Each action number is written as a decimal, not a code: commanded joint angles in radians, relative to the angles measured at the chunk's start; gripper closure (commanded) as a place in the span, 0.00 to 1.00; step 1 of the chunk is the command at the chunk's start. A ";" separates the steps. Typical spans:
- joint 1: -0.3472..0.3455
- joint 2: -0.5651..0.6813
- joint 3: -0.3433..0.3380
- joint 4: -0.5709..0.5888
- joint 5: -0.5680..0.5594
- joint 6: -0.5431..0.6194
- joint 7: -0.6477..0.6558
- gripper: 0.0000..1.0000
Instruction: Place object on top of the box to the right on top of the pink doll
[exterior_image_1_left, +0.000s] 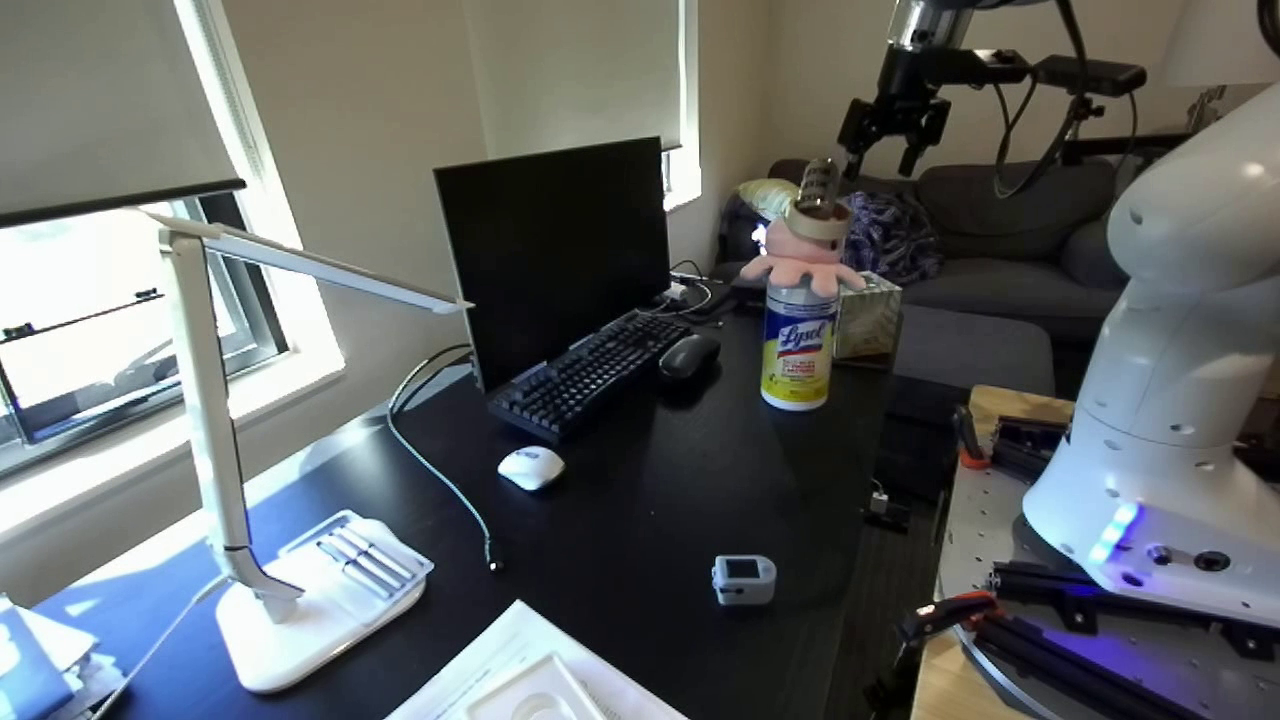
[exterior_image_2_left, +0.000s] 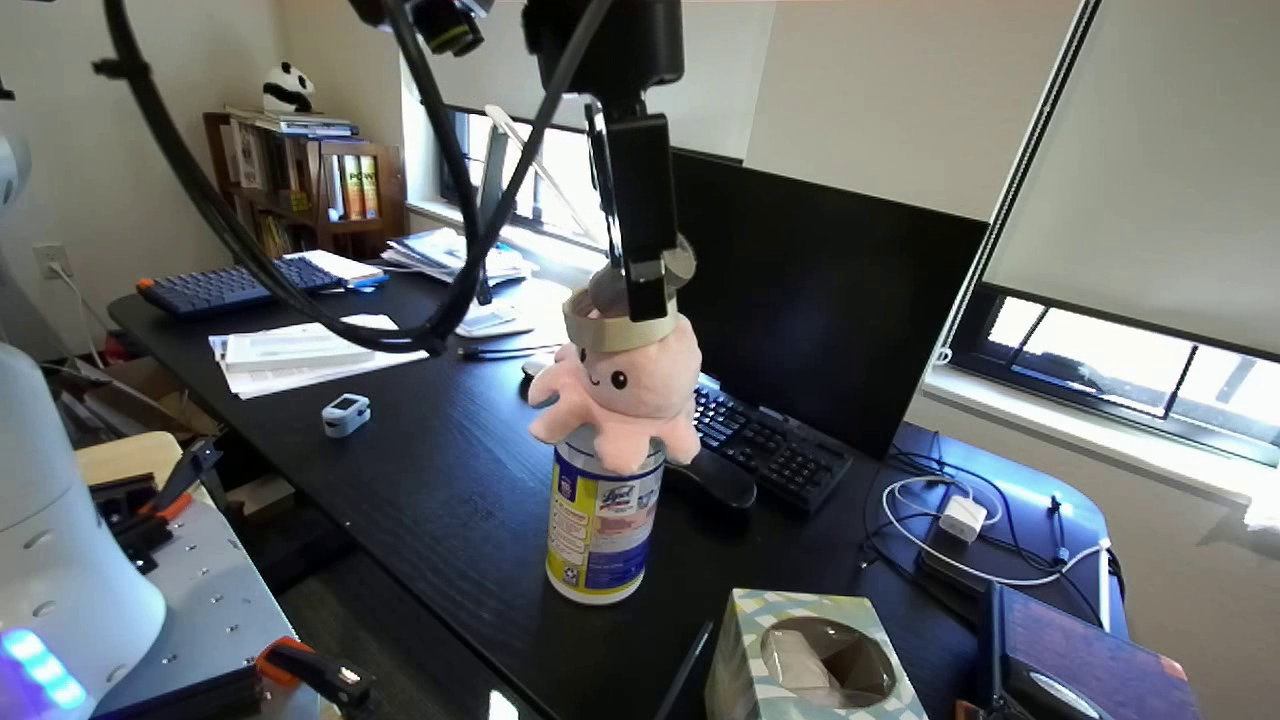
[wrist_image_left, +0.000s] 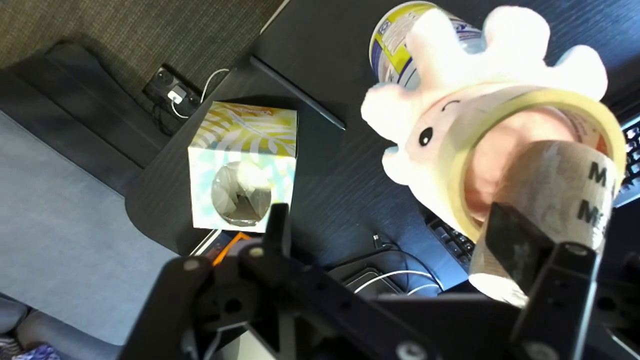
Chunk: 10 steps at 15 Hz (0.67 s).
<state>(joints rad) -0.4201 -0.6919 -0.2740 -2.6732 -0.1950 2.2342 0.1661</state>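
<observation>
The pink doll, a plush octopus (exterior_image_1_left: 790, 246) (exterior_image_2_left: 655, 375) (wrist_image_left: 500, 72), sits on a white-and-yellow canister (exterior_image_1_left: 797, 355) (exterior_image_2_left: 600, 525) (wrist_image_left: 395, 47). A tan tape ring (exterior_image_1_left: 820, 224) (exterior_image_2_left: 610, 336) rests tilted on its head. A see-through cylinder with dark letters (exterior_image_1_left: 819, 185) (wrist_image_left: 560, 185) leans inside the ring. The box, a patterned tissue box (exterior_image_1_left: 870, 320) (exterior_image_2_left: 745, 655) (wrist_image_left: 245, 130), stands on the table beside the canister. My gripper (exterior_image_1_left: 880, 165) (wrist_image_left: 392, 225) is open, with nothing between its fingers. In the wrist view one finger overlaps the cylinder; I cannot tell whether they touch.
A monitor (exterior_image_1_left: 560, 250), a black keyboard (exterior_image_1_left: 600, 365) and a dark mouse (exterior_image_1_left: 690, 357) stand near the canister. A white mouse (exterior_image_1_left: 531, 467), a small white device (exterior_image_1_left: 744, 580) and a desk lamp (exterior_image_1_left: 200, 390) are on the table (exterior_image_1_left: 660, 520). Cables (exterior_image_2_left: 920, 540) lie behind the tissue box.
</observation>
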 joint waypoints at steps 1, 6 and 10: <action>0.000 -0.008 -0.016 0.115 0.042 -0.182 -0.062 0.00; 0.025 -0.005 -0.022 0.350 0.021 -0.439 -0.120 0.00; 0.057 0.046 -0.001 0.526 0.009 -0.600 -0.097 0.00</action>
<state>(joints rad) -0.3862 -0.7145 -0.2892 -2.2713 -0.1850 1.7373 0.0788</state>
